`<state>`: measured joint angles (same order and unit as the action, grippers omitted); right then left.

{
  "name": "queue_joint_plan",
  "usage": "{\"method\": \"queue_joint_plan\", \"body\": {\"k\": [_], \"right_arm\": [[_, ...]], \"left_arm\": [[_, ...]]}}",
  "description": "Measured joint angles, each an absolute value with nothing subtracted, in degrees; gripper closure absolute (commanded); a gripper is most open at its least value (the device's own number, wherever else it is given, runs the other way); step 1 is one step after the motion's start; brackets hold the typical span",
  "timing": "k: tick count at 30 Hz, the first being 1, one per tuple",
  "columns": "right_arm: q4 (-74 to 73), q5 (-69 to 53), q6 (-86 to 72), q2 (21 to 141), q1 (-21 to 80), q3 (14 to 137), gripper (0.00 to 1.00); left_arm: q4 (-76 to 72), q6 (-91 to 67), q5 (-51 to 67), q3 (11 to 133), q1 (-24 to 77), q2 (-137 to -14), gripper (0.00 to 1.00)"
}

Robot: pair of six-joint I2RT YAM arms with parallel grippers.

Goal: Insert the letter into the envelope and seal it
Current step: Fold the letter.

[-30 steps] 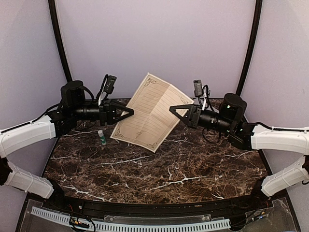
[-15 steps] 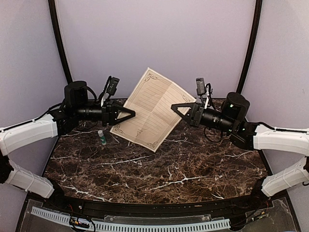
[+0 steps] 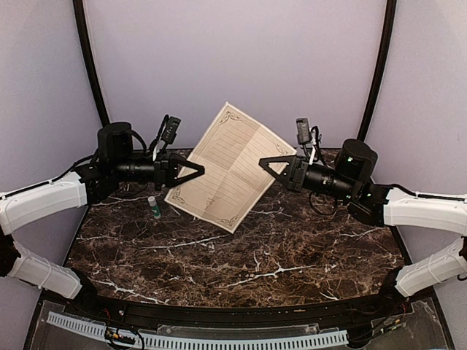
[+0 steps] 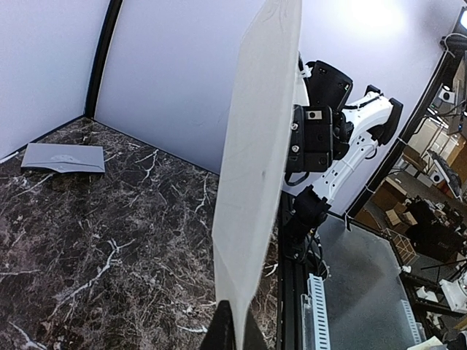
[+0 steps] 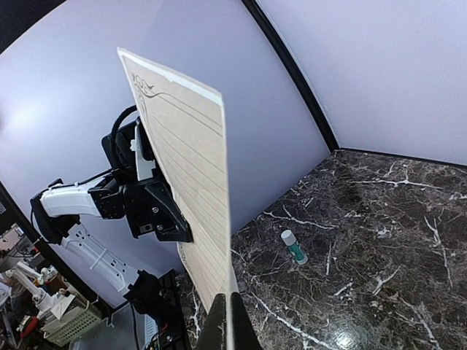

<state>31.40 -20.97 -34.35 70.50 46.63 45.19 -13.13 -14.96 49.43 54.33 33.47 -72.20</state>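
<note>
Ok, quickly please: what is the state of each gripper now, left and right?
Left gripper: closed on the left edge of the letter.
Right gripper: closed on the letter's right edge.

I'm looking into a robotics lab cell, not a home or an office. My left arm (image 3: 36,204) and right arm (image 3: 423,211), white links with black joints, are bolted at the near edge of a dark marble-patterned table (image 3: 241,255). A plain lilac backdrop (image 3: 233,58) between black poles (image 3: 89,65) boxes it in. A slotted cable duct (image 3: 204,337) runs along the front. Past the enclosure, my left wrist camera catches cardboard boxes (image 4: 398,204) and more white robot hardware (image 4: 454,292) out on the lab floor.
</note>
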Motion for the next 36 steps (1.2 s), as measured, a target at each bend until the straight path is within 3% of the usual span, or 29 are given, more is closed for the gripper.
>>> {"method": "queue_joint_plan", "body": {"k": [4,12,16,21,36], "right_arm": [[31.11,-20.95,-34.35,70.5,46.57,45.19,0.96],[29.28,-20.27,-34.04,69.56,46.15,45.21,0.44],[28.08,-19.22,-33.01,67.29,45.41,45.21,0.29],[25.47,-17.43,-31.9,63.07,44.21,45.21,0.2],[18.26,-12.08,-28.36,55.81,43.05,45.21,0.09]], "left_arm": [[-13.08,-14.7,48.86,54.35,33.47,-72.2,1.0],[-13.1,-14.57,48.4,54.35,33.47,-72.2,1.0],[-13.1,-14.55,48.42,54.35,33.47,-72.2,1.0],[-13.1,-14.52,48.42,54.35,33.47,-72.2,1.0],[-13.1,-14.41,48.45,54.35,33.47,-72.2,1.0]]}}
